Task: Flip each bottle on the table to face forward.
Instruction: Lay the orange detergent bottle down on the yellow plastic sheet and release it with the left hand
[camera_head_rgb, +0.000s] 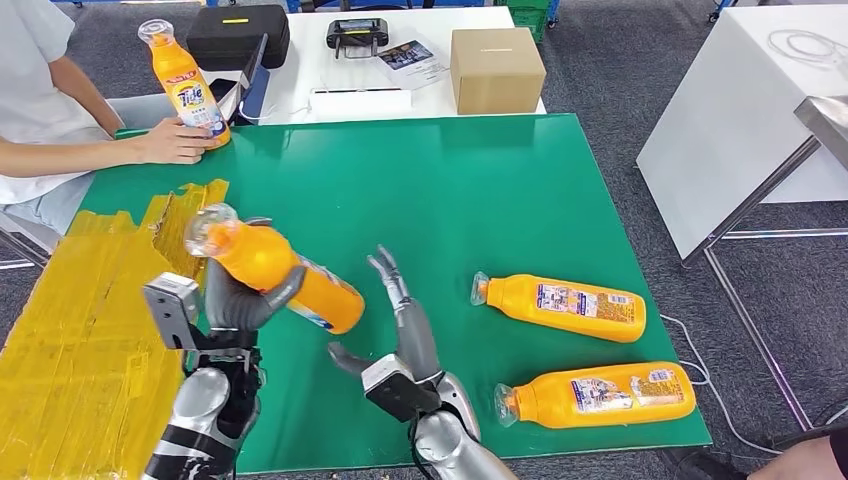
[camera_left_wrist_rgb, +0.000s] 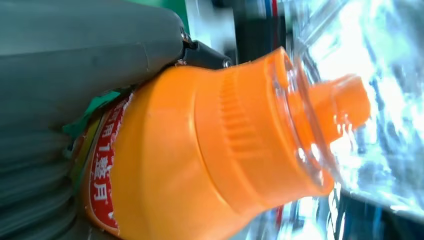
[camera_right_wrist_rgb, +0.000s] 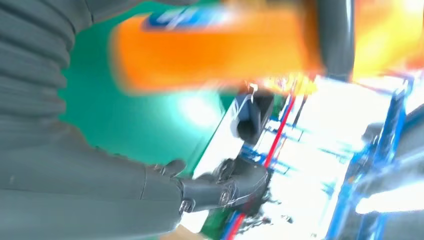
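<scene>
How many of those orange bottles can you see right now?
4: one bottle in the robot's left hand at, two lying at the mat's right, and, and one upright under a person's hand at.

The left arm comes up from below with its silver forearm nearly straight up. The left hand (camera_head_rgb: 240, 300) is lifted above the desk (camera_head_rgb: 480, 190), and its fingers (camera_head_rgb: 282, 290) wrap around the middle of an orange bottle (camera_head_rgb: 275, 265), holding it tilted with the cap end high. The right arm comes in beside it. The right hand (camera_head_rgb: 405, 320) holds nothing. Its fingers (camera_head_rgb: 388, 270) are straight and spread, pointing up and away, and its thumb sticks out toward the left hand.
</scene>
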